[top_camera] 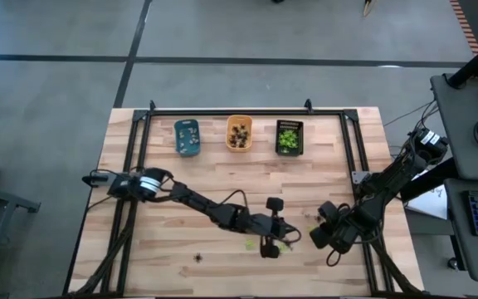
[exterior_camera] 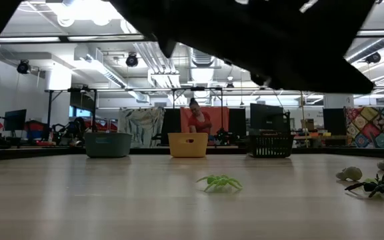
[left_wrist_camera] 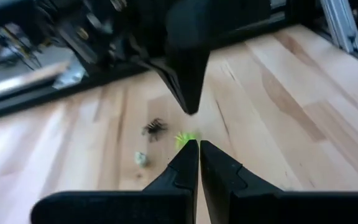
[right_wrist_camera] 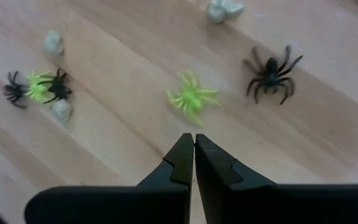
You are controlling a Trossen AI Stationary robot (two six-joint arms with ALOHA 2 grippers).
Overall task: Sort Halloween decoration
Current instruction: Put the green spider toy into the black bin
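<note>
Two end effectors hang low over the surface [top_camera: 181, 208], both closed on nothing: the left end effector [left_wrist_camera: 199, 147] and right end effector [right_wrist_camera: 194, 142] flank loose Halloween decoration [right_wrist_camera: 192, 98]; more fills three trays [top_camera: 240, 134].

- In the low view a dark arm [exterior_camera: 265, 40] blocks the upper room.
- The trays' contents [top_camera: 239, 133] are too small to make out individually.
- A black spider [exterior_camera: 381, 186] is cut by the right edge.
</note>
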